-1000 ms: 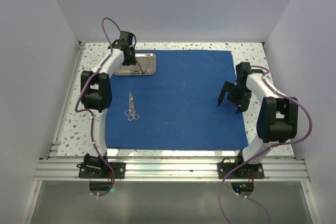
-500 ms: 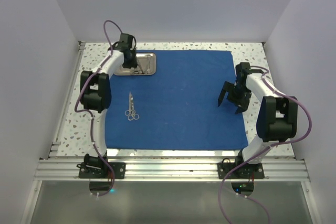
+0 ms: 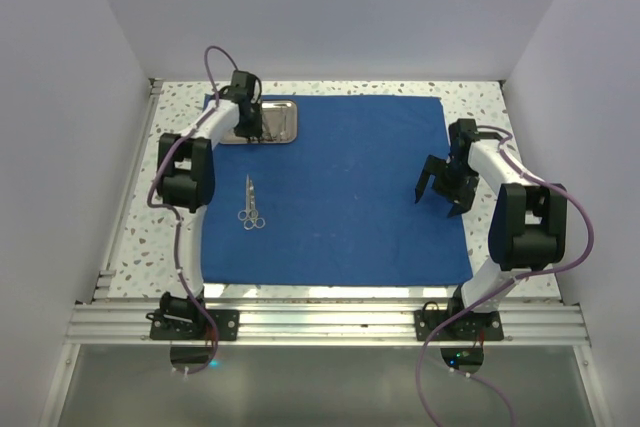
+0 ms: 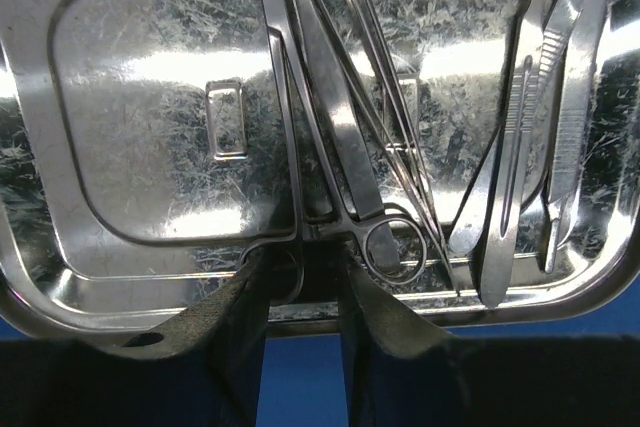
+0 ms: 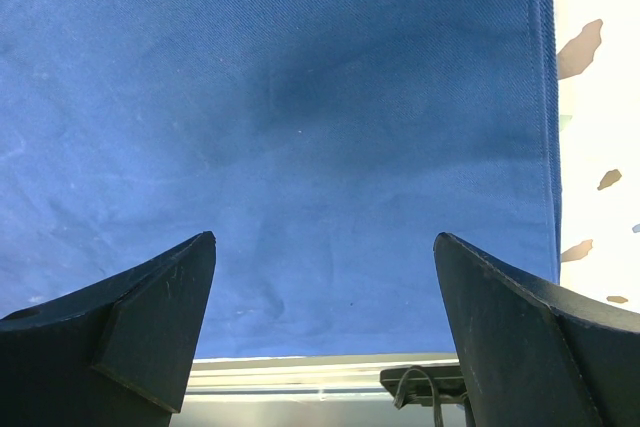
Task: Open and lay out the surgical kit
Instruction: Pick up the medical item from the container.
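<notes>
The royal-blue cloth [image 3: 350, 187] lies spread flat on the table. The steel tray [image 3: 278, 119] sits on its back left corner. Thin silver scissors [image 3: 250, 205] lie on the cloth's left part. My left gripper [image 3: 249, 130] is down at the tray's near rim. In the left wrist view the tray [image 4: 140, 147] holds ring-handled forceps [image 4: 345, 157] and tweezers [image 4: 560, 117]. My left gripper [image 4: 300, 259] has its jaws narrow, part open beside the ring handles of the forceps. My right gripper [image 3: 440, 192] hangs open and empty over the cloth's right edge [image 5: 300, 97].
Speckled tabletop [image 3: 130, 237] shows around the cloth. An aluminium rail [image 3: 320, 322] runs along the near edge, with both arm bases on it. White walls enclose the table on the left, right and back.
My left gripper has shifted slightly nearer and down at the tray's near rim. The right arm, scissors and cloth have not moved.
</notes>
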